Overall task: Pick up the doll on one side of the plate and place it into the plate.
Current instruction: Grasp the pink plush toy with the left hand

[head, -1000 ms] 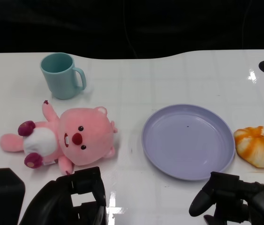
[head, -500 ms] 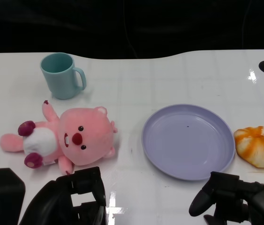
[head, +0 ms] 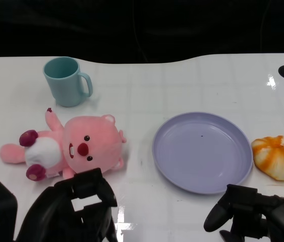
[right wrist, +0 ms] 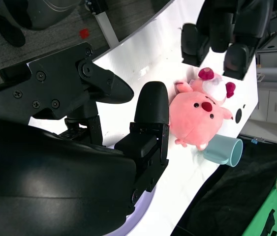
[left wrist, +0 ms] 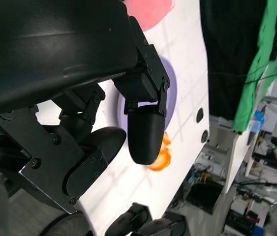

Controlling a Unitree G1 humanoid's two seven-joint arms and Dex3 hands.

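My left hand (head: 78, 204) has edged up toward the pink doll (head: 73, 149), fingers just starting to open, empty | right hand (head: 247, 214) unmoved, closed | plate (head: 202, 151) awaits the doll; grasp comes next.

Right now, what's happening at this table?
The robot is about to start moving the pink doll into the purple plate. The doll lies on its back left of the plate, untouched. The left hand is near the doll, holding nothing; the right hand waits below the plate. A teal mug and an orange-striped bun sit nearby.
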